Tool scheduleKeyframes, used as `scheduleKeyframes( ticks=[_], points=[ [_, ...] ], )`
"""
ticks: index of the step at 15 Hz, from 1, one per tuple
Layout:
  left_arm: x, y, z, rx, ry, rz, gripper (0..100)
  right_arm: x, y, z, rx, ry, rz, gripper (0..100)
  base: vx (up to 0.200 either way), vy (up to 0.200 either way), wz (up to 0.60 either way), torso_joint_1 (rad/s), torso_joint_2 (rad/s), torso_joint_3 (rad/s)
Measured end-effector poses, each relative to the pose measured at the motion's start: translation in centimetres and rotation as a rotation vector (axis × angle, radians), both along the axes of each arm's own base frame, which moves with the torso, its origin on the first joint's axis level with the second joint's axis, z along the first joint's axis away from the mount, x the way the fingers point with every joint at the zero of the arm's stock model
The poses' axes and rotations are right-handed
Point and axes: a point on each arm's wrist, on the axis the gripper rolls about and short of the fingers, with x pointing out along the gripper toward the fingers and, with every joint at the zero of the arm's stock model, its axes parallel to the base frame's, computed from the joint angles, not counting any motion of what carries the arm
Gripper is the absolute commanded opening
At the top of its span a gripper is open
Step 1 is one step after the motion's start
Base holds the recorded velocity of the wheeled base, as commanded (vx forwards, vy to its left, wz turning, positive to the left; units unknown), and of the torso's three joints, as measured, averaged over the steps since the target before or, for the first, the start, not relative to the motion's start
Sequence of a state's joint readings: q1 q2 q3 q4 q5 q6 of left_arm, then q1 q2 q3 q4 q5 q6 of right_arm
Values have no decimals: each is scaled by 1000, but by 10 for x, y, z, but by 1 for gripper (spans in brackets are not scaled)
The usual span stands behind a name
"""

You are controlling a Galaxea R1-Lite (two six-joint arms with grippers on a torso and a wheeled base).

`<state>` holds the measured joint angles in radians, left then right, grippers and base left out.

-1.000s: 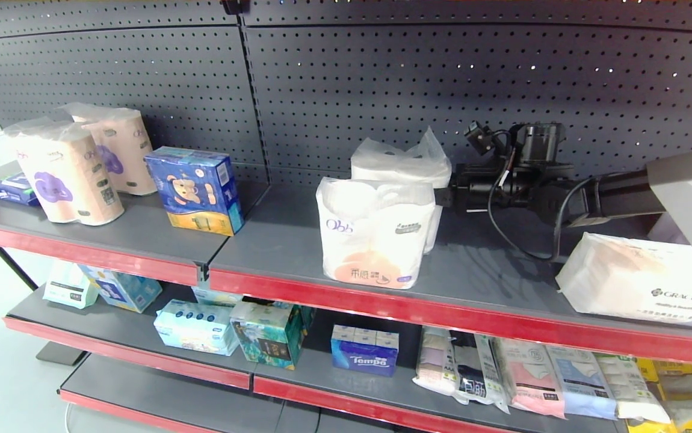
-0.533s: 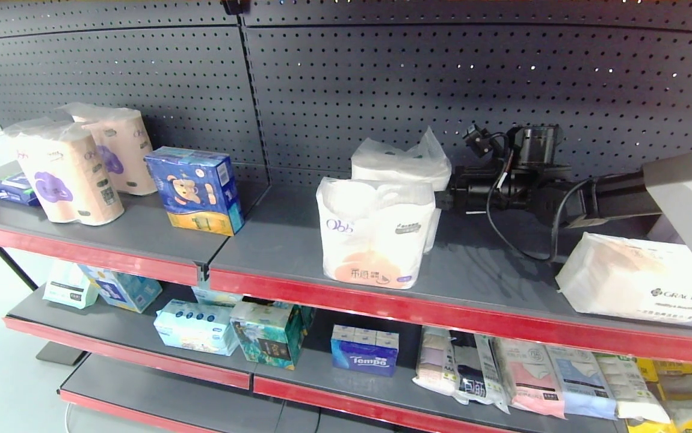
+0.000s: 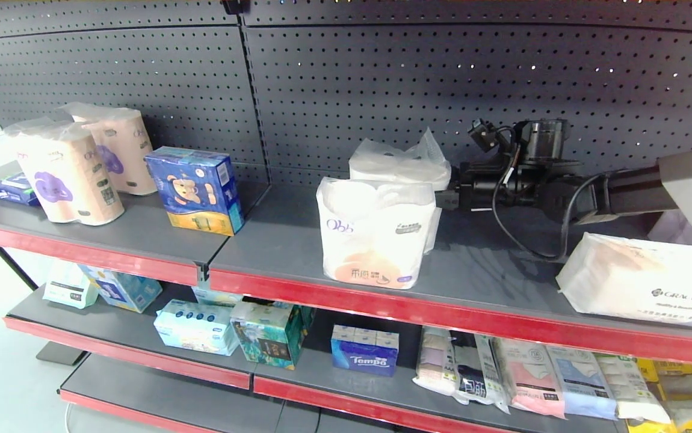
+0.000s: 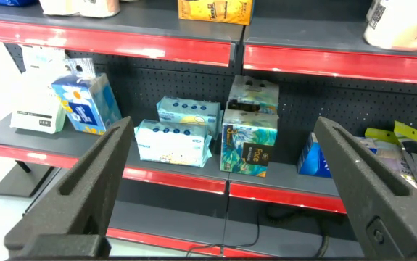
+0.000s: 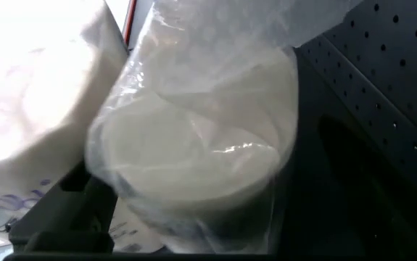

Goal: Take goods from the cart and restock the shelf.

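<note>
White roll pack [image 3: 399,167] in a loose clear bag stands at the rear of the top shelf [image 3: 490,273], close to the pegboard back panel [image 3: 442,78] and near the middle of the shelf's length. The right gripper [image 3: 446,196] comes in from the shelf's right end and is open wide at this pack's side. From the right wrist view, the pack's round end and crinkled wrap sit between the dark fingers [image 5: 59,217]. Whether the pack's base touches the shelf cannot be told.

A second white pack [image 3: 373,231] stands just in front of it, nearer the red front edge, and hides the lower part of the rear one. A flat pack of white tissues [image 3: 641,279] lies at the right end by the front edge, well apart from both.

Toward the left end, a blue box [image 3: 197,189] stands upright, with two pink-wrapped roll packs [image 3: 66,171] beyond it (one behind the other).

The left gripper [image 4: 223,130] hangs low in front of the lower shelves, its fingers spread wide with nothing between them. Past them, two pale teal tissue boxes [image 4: 175,141] lie beside a dark green box [image 4: 250,138] on the middle shelf.
</note>
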<state>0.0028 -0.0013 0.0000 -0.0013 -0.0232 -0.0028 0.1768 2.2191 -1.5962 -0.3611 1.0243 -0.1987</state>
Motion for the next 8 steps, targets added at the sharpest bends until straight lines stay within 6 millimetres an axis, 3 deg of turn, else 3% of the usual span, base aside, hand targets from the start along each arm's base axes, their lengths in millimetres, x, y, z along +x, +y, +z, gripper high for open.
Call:
scheduleKeyframes(
  ticks=[8],
  points=[
    [0,0,0,0,0,0,100,-35,-13,25,-9,7,-36,100,0,0,0,0,0,0]
  ],
)
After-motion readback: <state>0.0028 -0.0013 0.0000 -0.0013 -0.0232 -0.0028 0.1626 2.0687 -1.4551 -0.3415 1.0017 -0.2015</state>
